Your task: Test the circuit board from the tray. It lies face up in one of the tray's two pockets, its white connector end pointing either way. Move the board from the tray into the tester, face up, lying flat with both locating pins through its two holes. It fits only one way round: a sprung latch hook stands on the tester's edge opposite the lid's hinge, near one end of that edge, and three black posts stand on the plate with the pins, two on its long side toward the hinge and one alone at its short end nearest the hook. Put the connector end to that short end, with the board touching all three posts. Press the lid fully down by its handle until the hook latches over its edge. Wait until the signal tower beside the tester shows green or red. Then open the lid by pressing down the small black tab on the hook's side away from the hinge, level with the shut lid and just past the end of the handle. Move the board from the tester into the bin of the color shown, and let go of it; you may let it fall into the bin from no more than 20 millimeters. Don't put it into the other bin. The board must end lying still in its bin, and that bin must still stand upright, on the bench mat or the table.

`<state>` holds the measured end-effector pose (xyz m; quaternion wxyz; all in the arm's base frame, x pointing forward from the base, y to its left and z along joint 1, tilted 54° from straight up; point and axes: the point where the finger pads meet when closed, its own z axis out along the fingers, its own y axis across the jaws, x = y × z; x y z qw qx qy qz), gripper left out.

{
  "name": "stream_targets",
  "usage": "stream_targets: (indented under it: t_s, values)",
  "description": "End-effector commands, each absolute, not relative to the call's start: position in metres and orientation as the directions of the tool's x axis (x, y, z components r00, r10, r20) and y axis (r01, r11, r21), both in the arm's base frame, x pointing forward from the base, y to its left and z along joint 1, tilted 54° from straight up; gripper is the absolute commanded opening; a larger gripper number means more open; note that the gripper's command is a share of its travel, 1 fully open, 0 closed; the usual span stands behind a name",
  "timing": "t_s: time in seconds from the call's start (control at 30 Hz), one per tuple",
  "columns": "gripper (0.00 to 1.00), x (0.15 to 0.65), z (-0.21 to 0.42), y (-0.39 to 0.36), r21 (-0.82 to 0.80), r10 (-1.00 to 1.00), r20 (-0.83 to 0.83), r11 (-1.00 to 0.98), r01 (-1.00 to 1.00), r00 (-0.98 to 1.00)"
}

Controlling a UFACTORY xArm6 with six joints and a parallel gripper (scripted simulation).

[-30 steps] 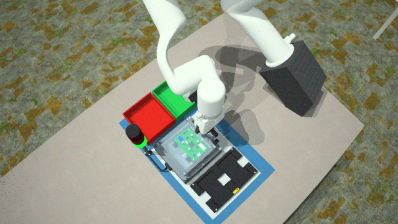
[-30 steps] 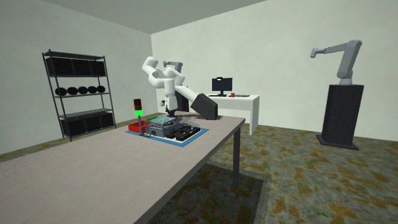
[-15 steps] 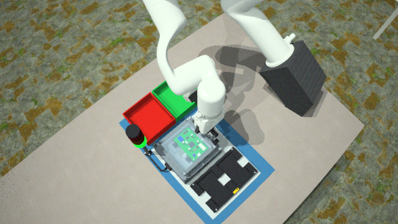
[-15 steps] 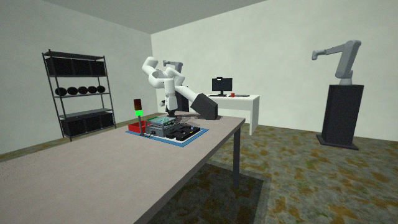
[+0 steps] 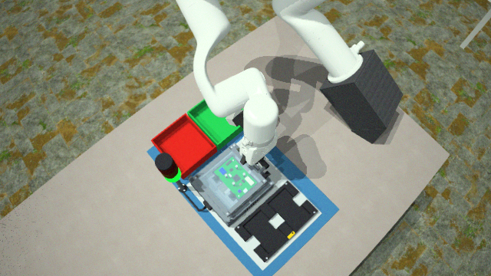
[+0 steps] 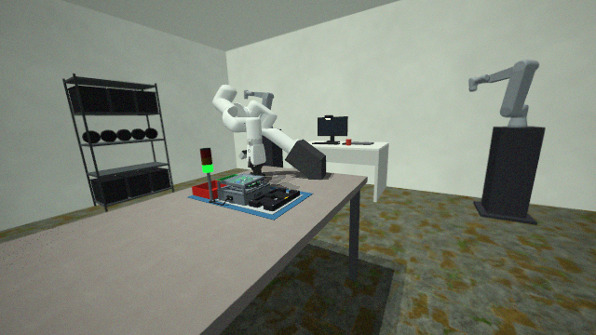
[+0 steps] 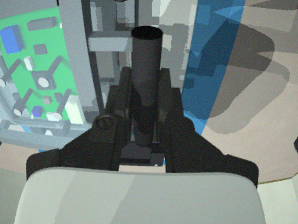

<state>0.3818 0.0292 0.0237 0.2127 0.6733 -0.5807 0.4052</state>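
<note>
At the centre of the top view the gripper (image 5: 258, 164) is clamped on the lid's black handle (image 7: 147, 63), a dark bar running up the middle of the wrist view between the 2 fingers. The green board (image 5: 235, 177) lies in the tester (image 5: 232, 183) under the see-through lid (image 5: 209, 180), its white connector end toward the lower right. To the upper left of the tester stand 2 bins side by side, the red bin (image 5: 183, 145) and the green bin (image 5: 213, 123), the green one partly hidden by the white arm (image 5: 261, 115). At the tester's left corner, the signal tower (image 5: 167, 167) glows green. The black tray (image 5: 277, 221) lies to the lower right on the blue mat (image 5: 322, 199). In the exterior view a shelf rack (image 6: 74, 126) stands at left, a white desk (image 6: 368, 151) behind, and a grey arm (image 6: 512, 88) at far right.
</note>
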Motion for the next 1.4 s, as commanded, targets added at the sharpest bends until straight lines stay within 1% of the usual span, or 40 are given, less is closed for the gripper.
stream_targets:
  t_s: [0.0,1.37]
  values:
    - [0.00,0.382,0.024,0.030,-0.186,-0.611,0.792,-0.236,-0.954,-0.003]
    - [0.00,0.378,0.037,0.047,-0.186,-0.611,0.792,-0.236,-0.954,-0.004]
